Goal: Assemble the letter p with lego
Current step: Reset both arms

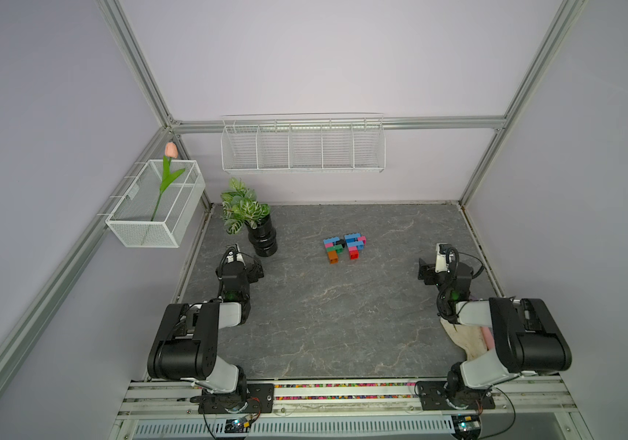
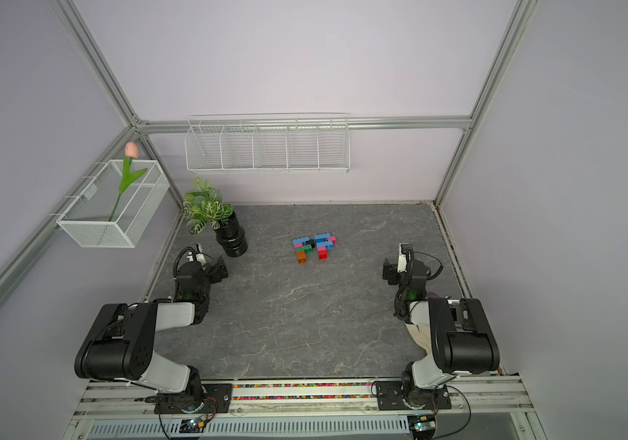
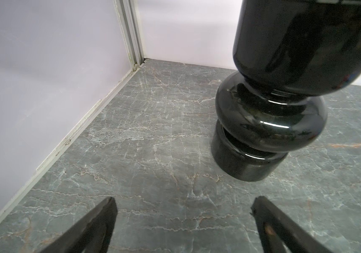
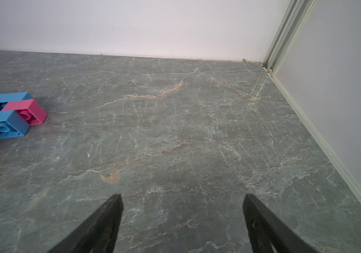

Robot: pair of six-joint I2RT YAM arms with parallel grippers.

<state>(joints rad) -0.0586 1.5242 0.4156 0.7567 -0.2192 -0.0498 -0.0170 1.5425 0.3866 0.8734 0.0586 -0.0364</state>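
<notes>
The lego (image 1: 344,247) lies in two clumps toward the far edge of the bench (image 1: 324,327), with no clear P yet. Both arms sit tucked at the side edges. The left tool (image 3: 184,208), near a black vase (image 3: 269,122), and the right tool (image 4: 183,203) gape empty. Next, I'd say, one must reach in.

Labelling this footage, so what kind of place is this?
Probably a robot lab cell: aluminium frame, left arm and right arm mounted on a rail, staged props like the potted plant and lego.
</notes>
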